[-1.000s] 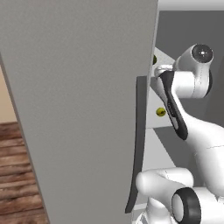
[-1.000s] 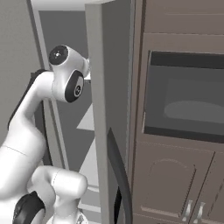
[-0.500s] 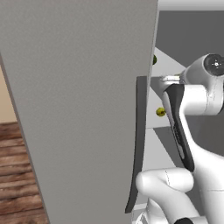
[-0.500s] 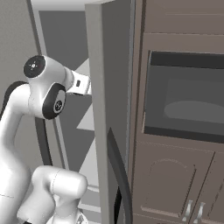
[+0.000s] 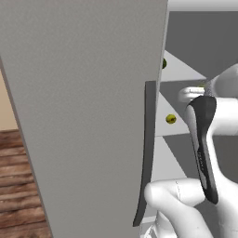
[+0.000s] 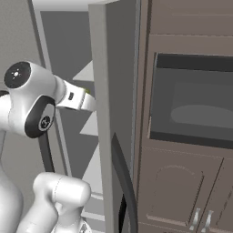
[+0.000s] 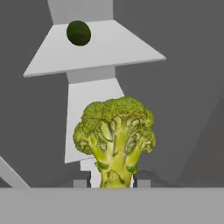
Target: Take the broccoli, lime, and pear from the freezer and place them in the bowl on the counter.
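Flat even light, soft, slightly blurred

We are finding no readable text, labels, brands, numbers or signs anywhere in these views.
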You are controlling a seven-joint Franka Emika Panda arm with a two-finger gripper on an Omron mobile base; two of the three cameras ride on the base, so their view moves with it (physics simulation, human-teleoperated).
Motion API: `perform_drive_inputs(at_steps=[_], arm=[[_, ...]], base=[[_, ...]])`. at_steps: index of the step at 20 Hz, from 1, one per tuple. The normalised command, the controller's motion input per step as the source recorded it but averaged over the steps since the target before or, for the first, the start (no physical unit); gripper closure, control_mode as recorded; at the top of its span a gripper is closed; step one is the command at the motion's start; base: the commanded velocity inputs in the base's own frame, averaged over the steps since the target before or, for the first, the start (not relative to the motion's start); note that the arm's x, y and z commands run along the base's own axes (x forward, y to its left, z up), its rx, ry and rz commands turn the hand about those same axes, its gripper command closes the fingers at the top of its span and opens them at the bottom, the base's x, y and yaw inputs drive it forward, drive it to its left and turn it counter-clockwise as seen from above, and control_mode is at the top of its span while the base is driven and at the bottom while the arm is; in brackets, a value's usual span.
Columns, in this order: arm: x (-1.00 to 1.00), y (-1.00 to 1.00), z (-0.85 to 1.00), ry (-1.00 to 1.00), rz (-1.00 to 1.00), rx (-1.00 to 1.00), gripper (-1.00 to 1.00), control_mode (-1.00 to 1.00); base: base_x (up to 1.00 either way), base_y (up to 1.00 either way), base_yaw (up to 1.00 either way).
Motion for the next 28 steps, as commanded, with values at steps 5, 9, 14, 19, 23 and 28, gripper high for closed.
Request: perform_drive_inputs(at_steps=[5, 9, 14, 19, 23, 28], arm=[[-0.72, 0.03, 0.02, 0.08, 0.01, 0.02, 1.00, -1.00], [-0.71, 0.14, 0.00, 0.10, 0.05, 0.00, 1.00, -1.00], [-0.52, 0.36, 0.00, 0.06, 0.05, 0.00, 1.00, -1.00], [-0.27, 0.24, 0.00, 0.03, 0.02, 0.00, 1.00, -1.00], [-0.04, 0.01, 0.00, 0.00, 0.02, 0.00, 1.00, -1.00], [0.00, 0.06, 0.00, 0.00, 0.01, 0.00, 1.00, 1.00]], base=[[0.00, 0.00, 0.00], [0.00, 0.00, 0.00], [0.00, 0.00, 0.00], [0.00, 0.00, 0.00], [0.00, 0.00, 0.00], [-0.13, 0.03, 0.00]])
